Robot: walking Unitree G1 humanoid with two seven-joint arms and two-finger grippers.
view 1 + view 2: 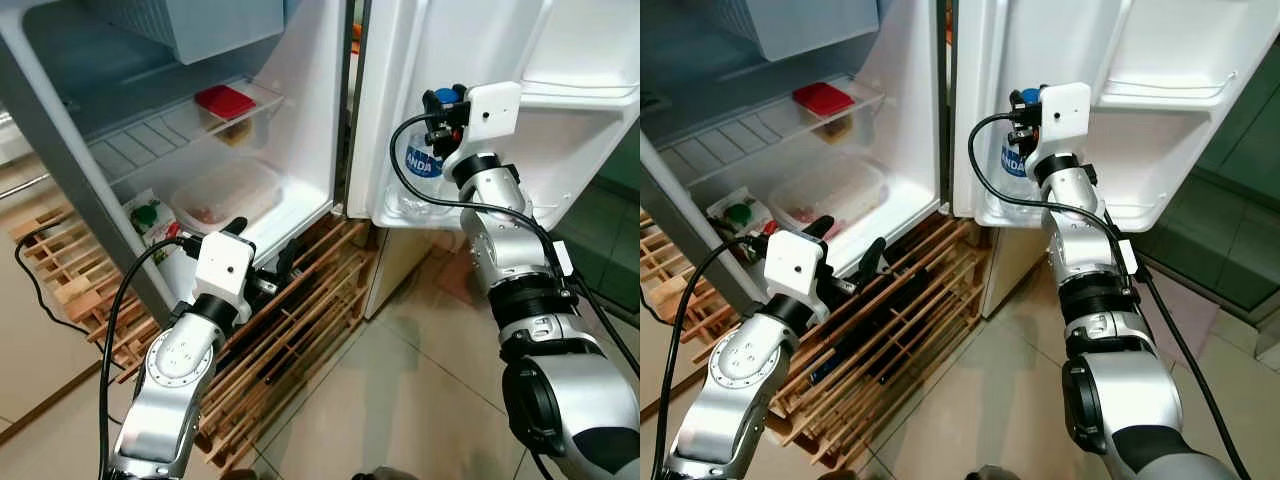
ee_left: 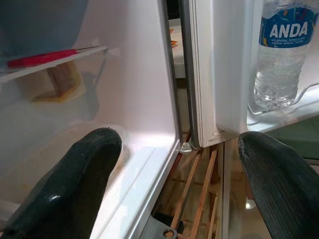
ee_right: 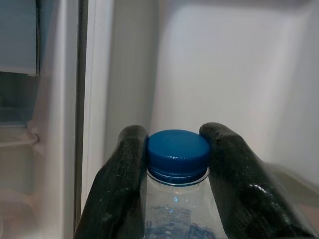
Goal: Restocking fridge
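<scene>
Standing in the lower door shelf (image 1: 400, 215) of the open fridge (image 1: 310, 130), the water bottle (image 2: 279, 55) is clamped at its blue cap (image 3: 178, 149) by the right gripper (image 3: 178, 164), probably so it is kept upright before release. The left gripper (image 2: 174, 169) is held spread and empty near the fridge's base.

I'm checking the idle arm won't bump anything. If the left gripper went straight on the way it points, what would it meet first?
Probably the fridge's hinge-side edge, where the open door joins the cabinet. The left gripper points at that seam with fingers spread; the water bottle stands off to one side in the door shelf. Depth is unclear.
</scene>
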